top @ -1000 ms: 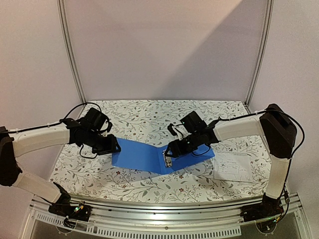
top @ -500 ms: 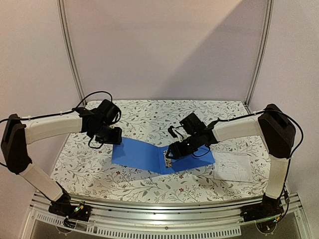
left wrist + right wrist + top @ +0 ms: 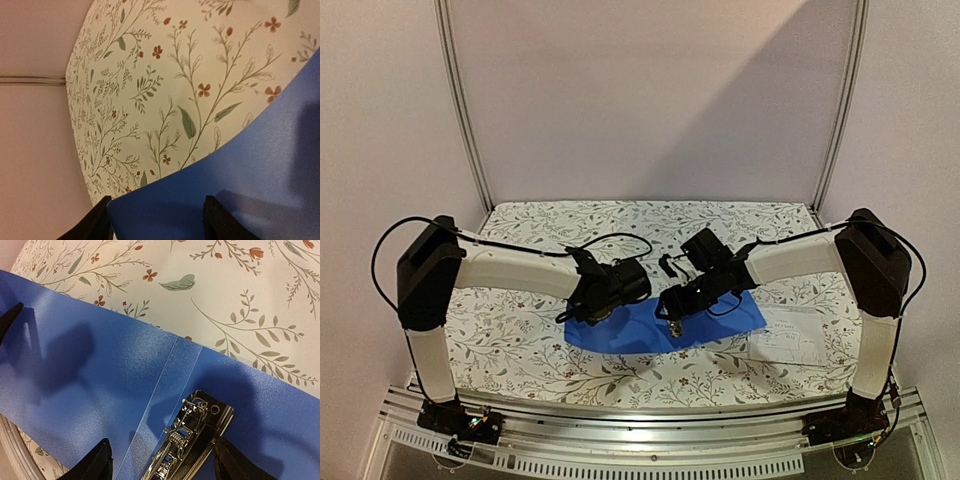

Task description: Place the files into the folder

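Two arms: both over the folder (image 3: 650, 330), which lies open and blue at mid bench, toward the near edge.
Files: white sheet (image 3: 790, 335) flat on the bench (image 3: 520, 330), just right of the folder, near the right edge; not yet inside.
Ring clip: metal mechanism (image 3: 192, 447) between the right pincer's fingers.
Left pincer (image 3: 155, 220): released, fingers spread over the cover's edge, gripping nothing.
Right pincer (image 3: 162, 465): released, straddling the clip without closing on it, hovering over the spine.
Step, as I judge it: flatten the cover; press evenly near the free edge and keep the spine from sliding toward the sheet.
Change: half a second ago the left cover stood raised and the left arm was at its far-left corner; now that arm has swung in over the cover, which lies lower.
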Robot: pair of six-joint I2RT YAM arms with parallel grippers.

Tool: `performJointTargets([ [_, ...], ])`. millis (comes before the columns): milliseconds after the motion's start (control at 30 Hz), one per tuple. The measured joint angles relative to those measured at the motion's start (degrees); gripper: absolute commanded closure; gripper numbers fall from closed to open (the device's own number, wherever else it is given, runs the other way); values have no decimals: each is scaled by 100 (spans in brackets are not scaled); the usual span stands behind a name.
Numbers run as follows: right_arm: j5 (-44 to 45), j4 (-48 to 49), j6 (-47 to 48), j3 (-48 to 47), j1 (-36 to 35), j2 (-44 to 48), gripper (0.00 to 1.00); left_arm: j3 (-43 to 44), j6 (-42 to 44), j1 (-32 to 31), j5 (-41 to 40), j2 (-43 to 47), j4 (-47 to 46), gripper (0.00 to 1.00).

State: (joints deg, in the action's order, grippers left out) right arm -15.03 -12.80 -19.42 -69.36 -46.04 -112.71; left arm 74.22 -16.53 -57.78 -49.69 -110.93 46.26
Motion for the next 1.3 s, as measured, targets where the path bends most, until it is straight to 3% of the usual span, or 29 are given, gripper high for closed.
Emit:
performJointTargets([
  [67, 2, 0, 0, 0, 0, -4, 32, 11, -44, -24, -216, -107, 232, 37],
  [167, -17, 24, -4, 0, -7, -31, 32, 90, -149, -26, -413, -116, 435, 18],
  [233, -37, 35, -7, 0, -9, -61, 32, 151, -245, -22, -553, -98, 535, 15],
  [367, -57, 81, -20, 0, -7, -96, 32, 168, -400, 59, -616, 190, 691, 17],
  [533, -76, 109, -42, 0, -7, -105, 32, 168, 59, 35, -186, 962, 216, 21],
  [767, -96, 173, -116, 20, 4, -116, 32, 278, 623, -98, 1797, 1126, -752, 42],
  [933, -118, 341, -140, 90, 7, -116, 31, 278, 732, -101, 2957, 1078, -1110, 47],
  [1000, -127, 391, -157, 109, 11, -116, 31, 278, 730, -101, 3152, 1038, -1158, 46],
  [1100, -144, 424, -181, 118, 20, -116, 32, 275, 688, -101, 3300, 964, -1154, 36],
  [1300, -192, 437, -210, 122, 26, -116, 31, 350, 435, -44, 2706, 994, -675, 24],
])
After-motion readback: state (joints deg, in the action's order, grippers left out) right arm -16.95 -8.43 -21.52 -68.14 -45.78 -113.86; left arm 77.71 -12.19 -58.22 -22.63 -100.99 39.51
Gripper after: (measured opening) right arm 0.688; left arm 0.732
